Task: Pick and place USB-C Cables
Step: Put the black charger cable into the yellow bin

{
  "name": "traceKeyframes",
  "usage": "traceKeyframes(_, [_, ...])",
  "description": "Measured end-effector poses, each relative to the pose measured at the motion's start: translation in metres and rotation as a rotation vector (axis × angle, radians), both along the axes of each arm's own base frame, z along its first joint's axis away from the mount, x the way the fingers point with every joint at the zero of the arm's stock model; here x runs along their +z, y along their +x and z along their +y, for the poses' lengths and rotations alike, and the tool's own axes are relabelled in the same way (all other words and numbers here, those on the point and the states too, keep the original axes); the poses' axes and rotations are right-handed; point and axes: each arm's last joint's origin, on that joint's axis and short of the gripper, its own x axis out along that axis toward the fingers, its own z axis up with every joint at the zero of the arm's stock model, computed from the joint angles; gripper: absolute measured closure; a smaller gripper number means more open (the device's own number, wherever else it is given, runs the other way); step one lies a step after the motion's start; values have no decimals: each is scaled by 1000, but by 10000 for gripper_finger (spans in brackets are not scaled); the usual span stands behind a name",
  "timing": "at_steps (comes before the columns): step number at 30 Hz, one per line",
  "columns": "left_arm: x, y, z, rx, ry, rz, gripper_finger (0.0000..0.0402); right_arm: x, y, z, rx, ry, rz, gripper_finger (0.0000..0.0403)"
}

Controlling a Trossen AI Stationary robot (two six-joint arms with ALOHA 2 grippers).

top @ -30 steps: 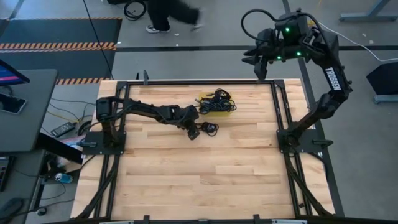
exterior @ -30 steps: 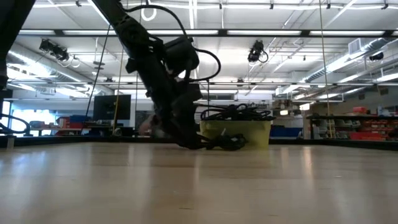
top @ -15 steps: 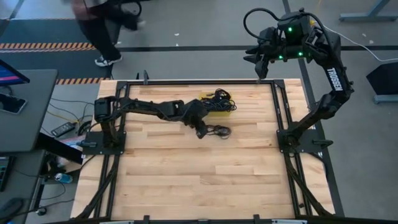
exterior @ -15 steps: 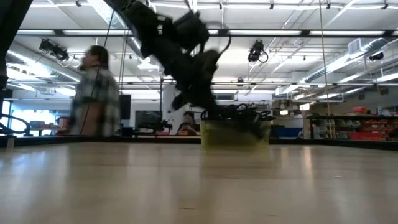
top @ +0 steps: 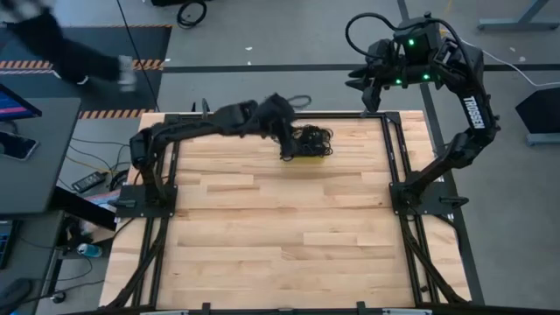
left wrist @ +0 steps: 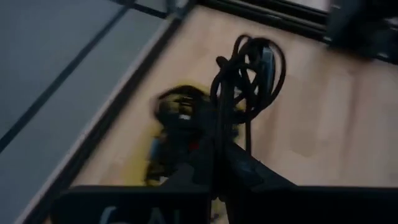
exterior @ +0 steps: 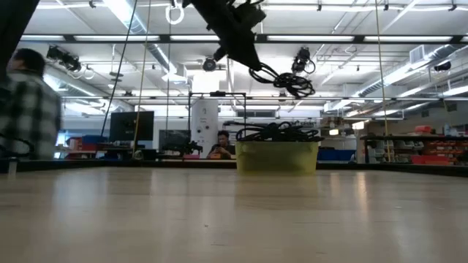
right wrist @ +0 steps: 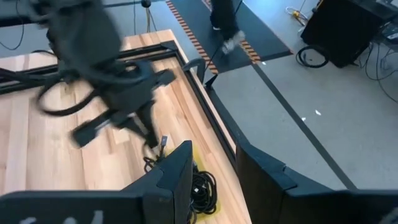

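**What you can't make out**

In your left wrist view, the yellow rectangular bin point(left wrist: 177, 127) is smeared. The plaid-shirted person point(exterior: 25, 109) is blurred and cut by the low view's edge. The heaped thin black cords point(top: 312, 140) hide the bin's inside.

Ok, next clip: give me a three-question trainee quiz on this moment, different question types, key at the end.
1. True or false: the left gripper holds a cable coil in the air.
2. The yellow bin is: A) bare, B) heaped with black cables, C) tipped over.
3. Fill in: the right gripper hovers beyond the table's far ____ corner.

Key:
1. True; the coil dangles above the bin.
2. B.
3. Right; it is clear of the work.
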Motion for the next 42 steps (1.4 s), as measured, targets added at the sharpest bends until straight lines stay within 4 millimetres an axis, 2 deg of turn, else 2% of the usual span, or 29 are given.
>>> traceKeyframes(4, [-7,-10,30,59,-20,13,387,2,-4,3,3,-12,-10,274])
traceKeyframes(9, [-27,-17,51,75,-94,-19,387,5,-8,5,-2,-26,-22,274])
traceKeyframes(17, [-71,-18,47,17,-252,-69,387,5,-9,4,-26,-49,-10,274])
traceKeyframes(22, [-102,-26,43,66,-315,-24,387,5,-9,4,-26,-50,-11,274])
traceKeyframes(26, [-116,-30,43,85,-328,-26,387,6,-8,4,-26,-56,-21,274])
traceKeyframes(32, [-119,-30,44,95,-325,-73,384,6,-8,4,-30,-51,-25,274])
traceKeyframes(42, [-108,-21,49,55,-243,-206,279,6,-8,4,-35,-43,-28,274])
